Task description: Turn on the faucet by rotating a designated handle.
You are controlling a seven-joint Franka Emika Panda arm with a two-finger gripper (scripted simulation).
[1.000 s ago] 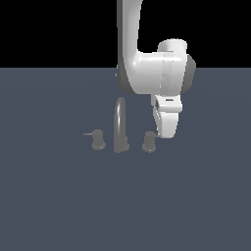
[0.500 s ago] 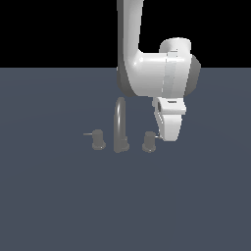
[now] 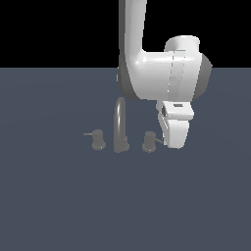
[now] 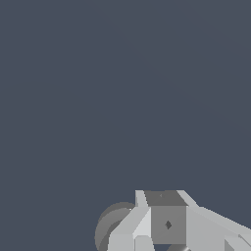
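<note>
The faucet [image 3: 120, 126] is dull grey, with a tall arched spout and a stubby knob on each side. The handle [image 3: 149, 141] is the knob on the exterior view's right; its thin pin [image 3: 158, 141] points toward my gripper. My white gripper [image 3: 175, 143] hangs just beside that pin, low over the floor, and its tips hide the pin's end. In the wrist view the fingers [image 4: 166, 223] sit together with nothing between them, and the round grey handle [image 4: 112, 223] shows just behind them. Whether the gripper touches the pin is unclear.
The mirrored knob [image 3: 98, 139] with its pin pointing the other way stands on the exterior view's left of the spout. A flat blue-grey floor [image 3: 59, 196] spreads all around. My bulky white arm [image 3: 157, 73] rises above the faucet.
My gripper has come down and drifted a little to the exterior view's right, ending level with the handle's pin. The handle's pin has swung and now slants down; the other faucet parts have not moved.
</note>
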